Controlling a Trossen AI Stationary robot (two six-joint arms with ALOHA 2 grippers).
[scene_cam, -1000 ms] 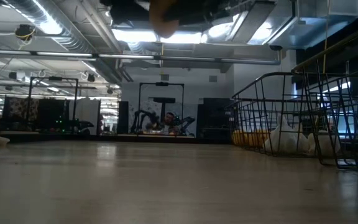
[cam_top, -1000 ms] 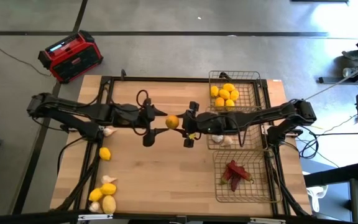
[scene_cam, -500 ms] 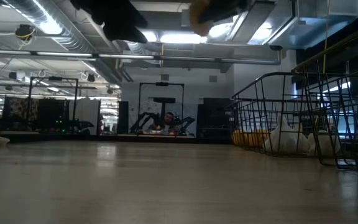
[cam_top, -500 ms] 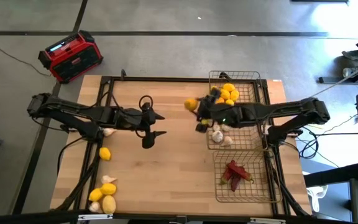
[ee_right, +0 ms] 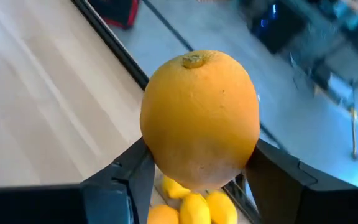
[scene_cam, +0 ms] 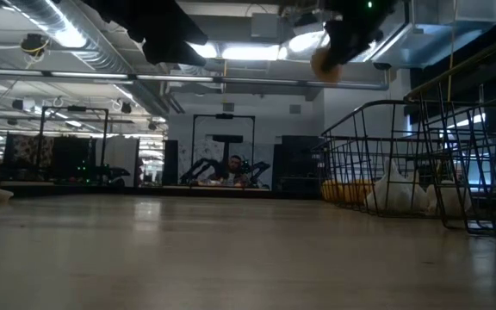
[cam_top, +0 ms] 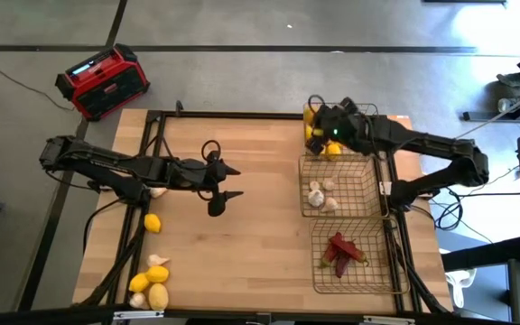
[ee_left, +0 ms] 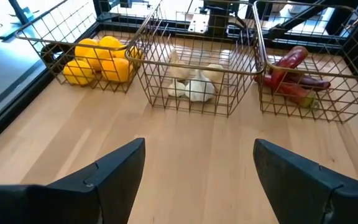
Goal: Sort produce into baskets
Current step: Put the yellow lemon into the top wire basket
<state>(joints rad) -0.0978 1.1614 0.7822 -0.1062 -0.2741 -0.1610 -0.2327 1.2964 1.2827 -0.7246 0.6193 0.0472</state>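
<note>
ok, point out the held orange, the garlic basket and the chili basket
held orange (ee_right: 199,118): right wrist view, middle of peel.
garlic basket (ee_left: 194,112): left wrist view, front wall mesh.
chili basket (cam_top: 317,282): high view, rim corner.

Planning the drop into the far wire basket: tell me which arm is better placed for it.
Right. The right claw is shut on the round orange and hangs over the far bronze wire basket holding yellow lemons. The left claw is open and empty over mid-table.

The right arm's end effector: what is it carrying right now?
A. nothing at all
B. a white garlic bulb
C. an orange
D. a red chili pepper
C: the right end effector is clamped on a round orange, held above the basket that already contains lemons.
</note>
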